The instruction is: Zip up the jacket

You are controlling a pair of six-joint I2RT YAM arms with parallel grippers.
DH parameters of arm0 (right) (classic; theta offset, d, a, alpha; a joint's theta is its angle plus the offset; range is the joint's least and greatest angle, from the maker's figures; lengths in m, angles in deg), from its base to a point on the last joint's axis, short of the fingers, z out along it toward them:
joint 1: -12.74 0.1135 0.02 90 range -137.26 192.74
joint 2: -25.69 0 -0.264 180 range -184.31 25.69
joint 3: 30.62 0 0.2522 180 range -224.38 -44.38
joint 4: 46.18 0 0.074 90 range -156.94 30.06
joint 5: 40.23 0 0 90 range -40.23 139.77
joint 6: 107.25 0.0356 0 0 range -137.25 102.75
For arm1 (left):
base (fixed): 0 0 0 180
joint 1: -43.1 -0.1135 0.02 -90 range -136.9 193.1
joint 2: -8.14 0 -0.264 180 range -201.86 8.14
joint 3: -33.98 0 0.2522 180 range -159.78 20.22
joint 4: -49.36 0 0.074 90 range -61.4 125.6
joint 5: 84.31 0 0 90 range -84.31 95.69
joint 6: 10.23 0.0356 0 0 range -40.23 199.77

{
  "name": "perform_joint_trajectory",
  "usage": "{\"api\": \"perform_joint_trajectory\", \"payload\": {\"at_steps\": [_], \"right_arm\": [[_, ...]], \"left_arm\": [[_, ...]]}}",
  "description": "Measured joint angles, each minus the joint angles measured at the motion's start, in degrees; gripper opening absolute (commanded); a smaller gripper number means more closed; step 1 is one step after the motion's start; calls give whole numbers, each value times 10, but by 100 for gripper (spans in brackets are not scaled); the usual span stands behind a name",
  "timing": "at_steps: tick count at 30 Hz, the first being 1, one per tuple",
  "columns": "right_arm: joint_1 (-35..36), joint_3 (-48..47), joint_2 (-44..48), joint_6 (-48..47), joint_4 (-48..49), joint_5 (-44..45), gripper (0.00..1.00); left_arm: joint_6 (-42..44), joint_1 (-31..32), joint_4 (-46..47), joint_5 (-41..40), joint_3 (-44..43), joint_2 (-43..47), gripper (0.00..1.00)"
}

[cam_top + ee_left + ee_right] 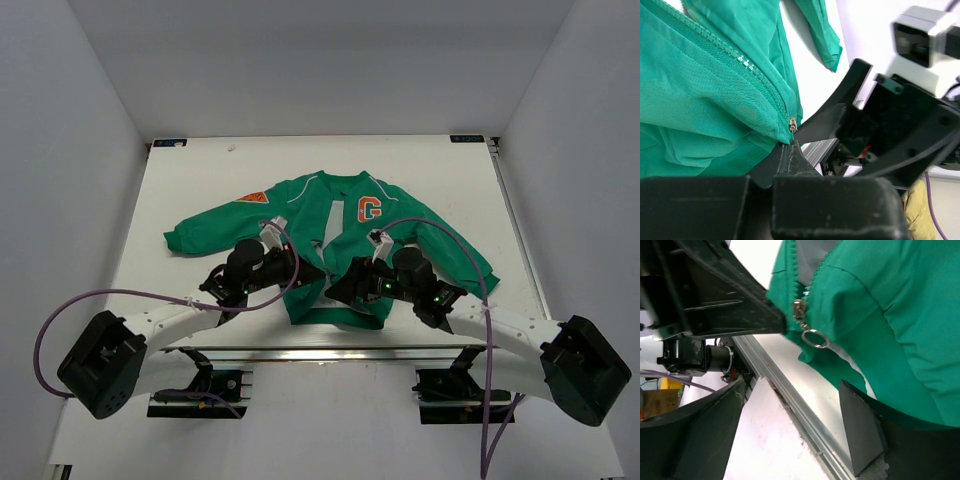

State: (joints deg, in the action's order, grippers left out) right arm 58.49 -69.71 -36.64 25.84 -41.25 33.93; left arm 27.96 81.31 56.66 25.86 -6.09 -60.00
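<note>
1. Cloth first: the jacket (300, 212) lies front-up on the table (190, 190). Its slider (799, 310) is down at the hem, the collar lies at the far end from the slider, and a sleeve spreads to each side.
2. The left gripper (787, 159) is just beside the slider, jaws closed and pinching the hem at the foot of the zip teeth (735, 50).
3. The right gripper (792, 385) sits on the near side of the slider with its fingers wide apart and nothing between them. The ring pull (815, 338) dangles from the slider towards it.
4. The fabric looks thin, light and limp. It would probably bunch or drag across the smooth table unless the hem below the slider is held down and the teeth above it are kept taut.
5. The ring pull is a small, loose metal loop and likely slippery. A safer hold is a firm pinch right where it joins the slider, then a draw straight from the slider towards the collar.
</note>
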Motion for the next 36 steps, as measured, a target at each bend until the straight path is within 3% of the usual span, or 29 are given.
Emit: {"api": "perform_joint_trajectory", "payload": {"at_steps": [18, 24, 29, 33, 36], "right_arm": [[1, -21, -96, -15, 97, 11, 58], [1, -27, -96, -15, 101, 11, 35], [1, -27, -96, -12, 97, 12, 29], [1, -27, -96, -5, 98, 11, 14], [1, -27, -96, 3, 100, 10, 9]], "left_arm": [[-8, 0, 9, 0, 11, 15, 0], [-9, 0, 11, -1, 14, 15, 0], [-10, 0, 12, -1, 14, 16, 0], [-10, 0, 12, -2, 14, 20, 0], [-10, 0, 12, -2, 14, 23, 0]]}}
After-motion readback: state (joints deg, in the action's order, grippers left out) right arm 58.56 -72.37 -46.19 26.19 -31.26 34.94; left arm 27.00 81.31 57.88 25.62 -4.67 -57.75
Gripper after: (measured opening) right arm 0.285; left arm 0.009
